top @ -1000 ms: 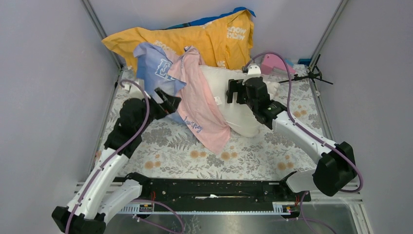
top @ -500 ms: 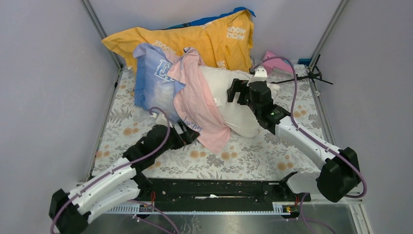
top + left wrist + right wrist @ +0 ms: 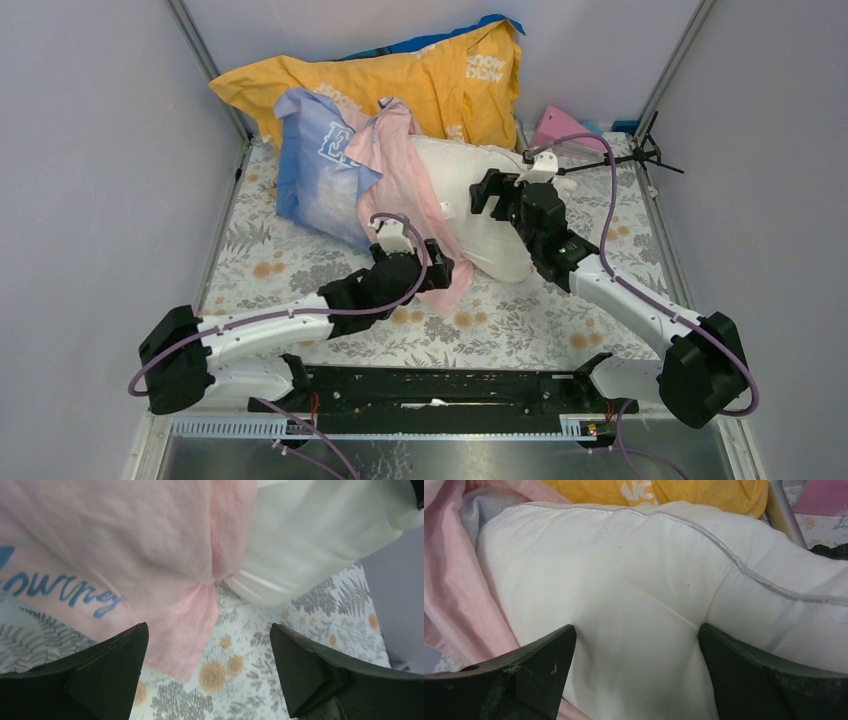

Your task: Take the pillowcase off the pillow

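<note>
Pillowcase [image 3: 408,205]: centre-left of the overhead view, bunched over the left end of the pillow [image 3: 470,245]. The pink face drapes down the middle to a loose corner on the floral table [image 3: 520,320]. The blue face is heaped at upper left, against the yellow-orange cover [image 3: 400,80]. The right half of the pillow is bare, with a small tag [image 3: 447,207] showing.

Left gripper [image 3: 438,268]: at the pink corner, lower centre. In the wrist view the fingers [image 3: 115,665] are spread wide with nothing held; the pink hem with blue lettering lies just ahead of them.

Right gripper [image 3: 487,190]: over the bare pillow, centre-right. In the wrist view the jaws are wide apart and nothing is gripped. White filling bulges between them; cannot tell if they touch it.

Handling (judgement):
- The case is thin, light and limp. It should slide and wrinkle readily and trail rather than lift as a sheet.
- Best hold is a pinch at the loose pink corner or hem, clear of the pillow shell.
- The pillow is plump, light and compressible, so it is likely to drag along with the case unless pinned at its bare end.
- The piped seam looks the firmer place to grip
</note>
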`<action>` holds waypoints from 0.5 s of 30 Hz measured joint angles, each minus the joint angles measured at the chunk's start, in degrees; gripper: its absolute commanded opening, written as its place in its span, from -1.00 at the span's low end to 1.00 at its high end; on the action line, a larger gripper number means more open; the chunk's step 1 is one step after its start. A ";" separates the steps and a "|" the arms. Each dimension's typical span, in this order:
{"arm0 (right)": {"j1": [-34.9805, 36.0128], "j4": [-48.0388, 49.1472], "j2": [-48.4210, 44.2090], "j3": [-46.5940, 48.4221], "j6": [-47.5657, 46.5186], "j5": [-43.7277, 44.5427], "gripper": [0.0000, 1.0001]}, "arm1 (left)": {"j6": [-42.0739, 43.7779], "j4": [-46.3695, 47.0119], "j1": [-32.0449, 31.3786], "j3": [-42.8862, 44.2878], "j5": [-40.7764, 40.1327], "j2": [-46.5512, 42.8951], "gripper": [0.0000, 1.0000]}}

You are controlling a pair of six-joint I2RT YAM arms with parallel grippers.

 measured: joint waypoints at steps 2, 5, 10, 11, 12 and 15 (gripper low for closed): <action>0.00 1.25 -0.13 -0.76 0.00 0.42 0.99 | 1.90 2.23 0.61 1.07 -1.49 2.95 0.98; 0.00 2.56 -0.72 -1.84 0.02 0.55 0.99 | 3.63 3.91 3.52 4.17 -0.76 8.17 0.98; 0.00 5.20 -1.46 -3.78 0.00 0.55 0.99 | 5.99 6.95 10.08 7.98 1.99 14.49 0.98; 0.00 5.75 -1.46 -4.09 -0.02 0.55 0.99 | 6.43 6.93 10.51 8.63 2.36 15.15 0.98; 0.00 5.95 -1.44 -4.17 -0.04 0.61 0.99 | 6.69 6.88 10.73 9.22 2.64 15.72 0.98; 0.00 6.10 -1.09 -4.15 0.02 1.64 0.98 | 6.62 6.32 12.50 10.75 4.61 16.98 0.62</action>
